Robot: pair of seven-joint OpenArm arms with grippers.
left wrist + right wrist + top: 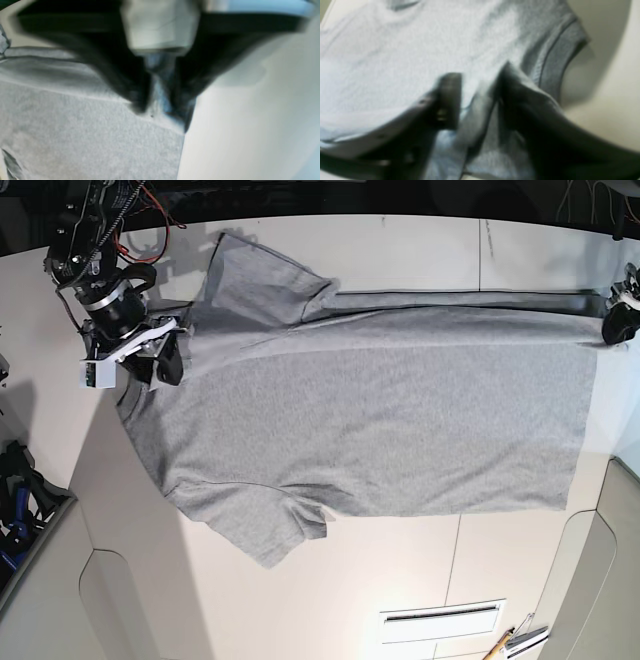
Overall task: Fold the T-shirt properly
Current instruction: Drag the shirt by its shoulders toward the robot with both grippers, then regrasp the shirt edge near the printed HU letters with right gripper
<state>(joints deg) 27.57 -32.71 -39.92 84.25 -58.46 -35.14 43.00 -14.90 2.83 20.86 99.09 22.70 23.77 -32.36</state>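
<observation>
Light heather-grey cotton T-shirt (pixel 370 410) is lying partly folded on white desk (pixel 420 580). Left end effector (pixel 160 112) at hem and right end effector (pixel 476 97) at shoulder are both straddling cloth, jaws parted, probably letting go.

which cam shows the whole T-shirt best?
Base view. The T-shirt lies partly folded on the table, both sleeves and the hem visible. The left wrist view gives only the part of the T-shirt around the left hand. The right wrist view shows one sleeve and part of the body, blurred.
</observation>
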